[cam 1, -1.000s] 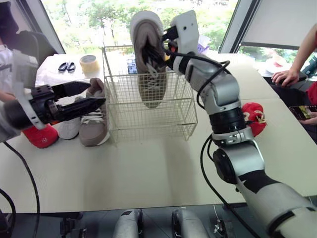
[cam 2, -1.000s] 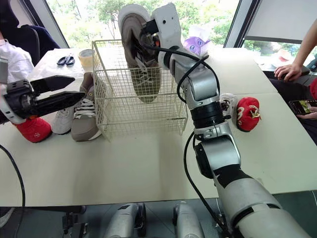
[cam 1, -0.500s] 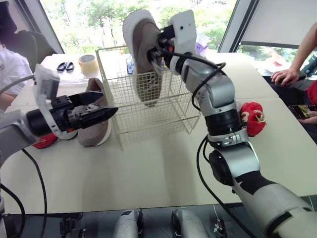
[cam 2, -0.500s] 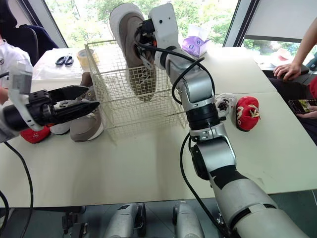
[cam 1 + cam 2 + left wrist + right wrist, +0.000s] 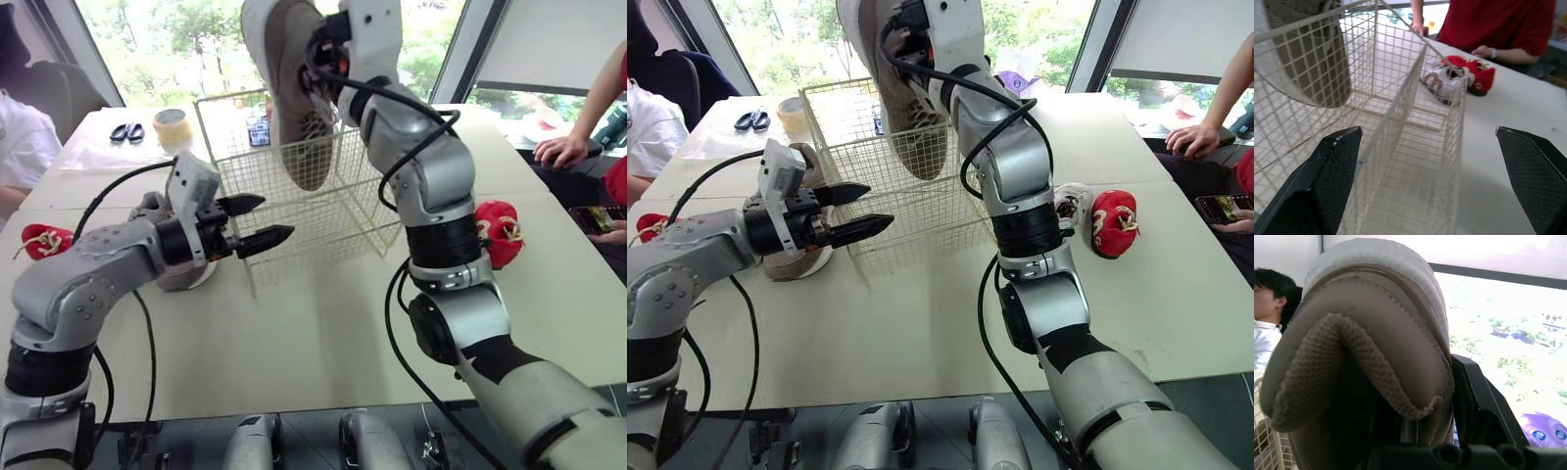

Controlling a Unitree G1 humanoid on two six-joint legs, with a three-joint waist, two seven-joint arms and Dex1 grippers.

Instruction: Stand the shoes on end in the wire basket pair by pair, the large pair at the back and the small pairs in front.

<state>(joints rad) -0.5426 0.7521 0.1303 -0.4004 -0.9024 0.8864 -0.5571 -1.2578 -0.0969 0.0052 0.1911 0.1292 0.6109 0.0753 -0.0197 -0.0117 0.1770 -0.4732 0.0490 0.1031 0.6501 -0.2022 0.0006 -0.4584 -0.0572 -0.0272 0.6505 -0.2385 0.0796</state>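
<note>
Two small red shoes bracket the work area: the left red shoe (image 5: 41, 240) lies at the far left of the desk (image 5: 294, 343). Next, a large taupe shoe (image 5: 795, 264) rests on the desk just beside the wire basket (image 5: 328, 211), partly behind my left arm. The left tool (image 5: 275, 217) hovers at the basket's near left corner, fingers spread and empty. I judge it is placed there to steady the basket or guide the incoming shoe. Above the basket, the right tool (image 5: 320, 57) pinches the held taupe shoe (image 5: 294, 108) at its heel collar, toe down, so it can descend on end toward the back, where the large pair belongs. The right red shoe (image 5: 500, 230) lies beyond my right arm.
</note>
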